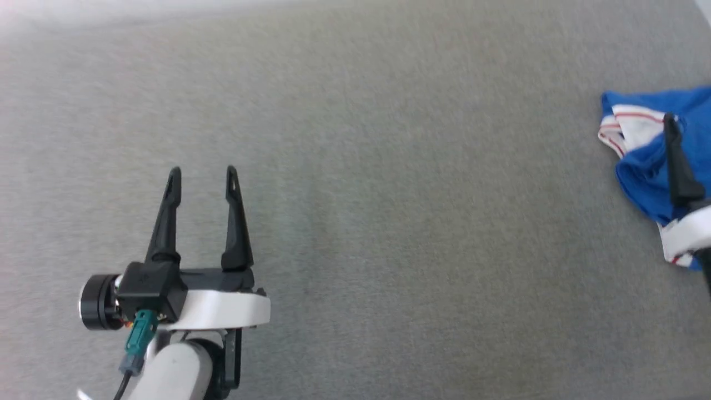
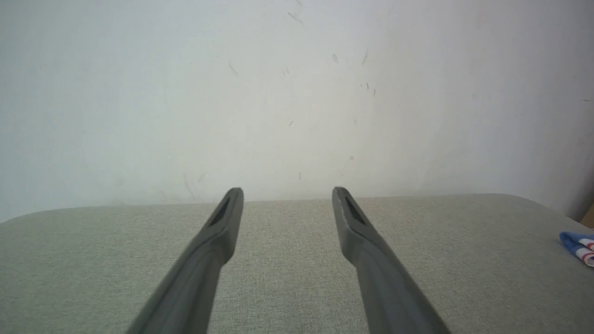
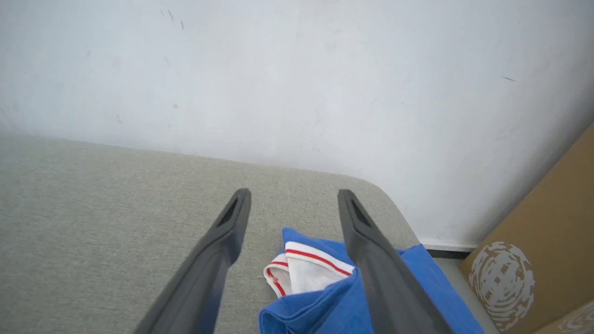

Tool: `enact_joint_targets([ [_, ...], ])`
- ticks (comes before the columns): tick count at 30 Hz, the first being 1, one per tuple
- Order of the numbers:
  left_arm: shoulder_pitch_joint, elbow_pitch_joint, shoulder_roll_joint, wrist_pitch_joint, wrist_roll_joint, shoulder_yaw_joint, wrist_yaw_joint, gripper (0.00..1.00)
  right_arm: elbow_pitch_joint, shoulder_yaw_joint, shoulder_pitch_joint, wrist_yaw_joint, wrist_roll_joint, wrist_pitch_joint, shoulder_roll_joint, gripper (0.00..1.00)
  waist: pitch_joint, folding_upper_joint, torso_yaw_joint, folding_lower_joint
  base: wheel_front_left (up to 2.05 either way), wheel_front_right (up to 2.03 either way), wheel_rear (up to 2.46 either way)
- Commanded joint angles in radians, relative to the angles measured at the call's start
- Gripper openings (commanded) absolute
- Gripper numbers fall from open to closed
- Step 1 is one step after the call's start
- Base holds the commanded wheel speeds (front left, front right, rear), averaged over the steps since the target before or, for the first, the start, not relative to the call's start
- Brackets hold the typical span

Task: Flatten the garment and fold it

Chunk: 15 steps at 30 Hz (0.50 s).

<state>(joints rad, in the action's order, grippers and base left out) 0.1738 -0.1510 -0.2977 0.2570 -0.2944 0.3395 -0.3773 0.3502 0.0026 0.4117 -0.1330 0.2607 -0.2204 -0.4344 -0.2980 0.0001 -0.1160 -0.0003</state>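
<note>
The garment (image 1: 644, 161) lies crumpled at the far right of the grey fabric surface (image 1: 355, 222): royal blue, with a white sleeve edged in thin red stripes; its lettering is hidden in the folds. In the right wrist view my right gripper (image 3: 294, 195) is open, its fingers spread over the garment (image 3: 325, 297), nothing held between them. One of its fingers (image 1: 677, 166) crosses the blue cloth in the head view. My left gripper (image 1: 203, 172) stands open and empty at the lower left, far from the garment. Beyond the open left gripper (image 2: 287, 192), a corner of the garment (image 2: 577, 246) peeks in at the right edge.
A white wall (image 3: 297, 83) runs along the far side of the surface. The surface's rounded corner (image 3: 380, 195) ends just beyond the garment. A brown cardboard box (image 3: 533, 260) stands on the floor beside that corner. Bare fabric stretches between the two grippers.
</note>
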Motion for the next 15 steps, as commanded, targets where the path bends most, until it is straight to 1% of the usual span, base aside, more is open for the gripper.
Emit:
enact_joint_targets([
  [1, -0.022, 0.0, 0.006, 0.004, -0.003, -0.008, 0.014, 1.0, -0.048, -0.035, -0.046, 0.002, -0.016, 0.001, 0.043, 1.0, 0.113, -0.0001, 0.088, 0.0003, 0.0, 0.0, 0.0],
  [4, -0.047, 0.009, 0.01, 0.004, -0.004, -0.019, 0.034, 1.0, -0.145, -0.099, -0.126, 0.002, -0.041, 0.001, 0.123, 1.0, 0.149, -0.0001, 0.11, 0.0003, 0.0, 0.0, 0.0],
  [8, -0.082, 0.022, 0.018, 0.005, -0.007, -0.038, 0.058, 1.0, -0.255, -0.145, -0.214, 0.002, -0.09, -0.002, 0.215, 1.0, 0.182, -0.0001, 0.13, 0.0003, 0.0, 0.0, 0.0],
  [12, -0.116, 0.041, 0.028, 0.005, -0.003, -0.056, 0.072, 1.0, -0.318, -0.196, -0.282, 0.002, -0.13, 0.004, 0.295, 1.0, 0.199, -0.0001, 0.144, 0.0003, 0.0, 0.0, 0.0],
  [15, -0.149, 0.05, 0.046, 0.005, -0.005, -0.078, 0.078, 1.0, -0.337, -0.215, -0.329, 0.002, -0.157, 0.005, 0.335, 1.0, 0.21, -0.0001, 0.146, 0.0003, 0.0, 0.0, 0.0],
])
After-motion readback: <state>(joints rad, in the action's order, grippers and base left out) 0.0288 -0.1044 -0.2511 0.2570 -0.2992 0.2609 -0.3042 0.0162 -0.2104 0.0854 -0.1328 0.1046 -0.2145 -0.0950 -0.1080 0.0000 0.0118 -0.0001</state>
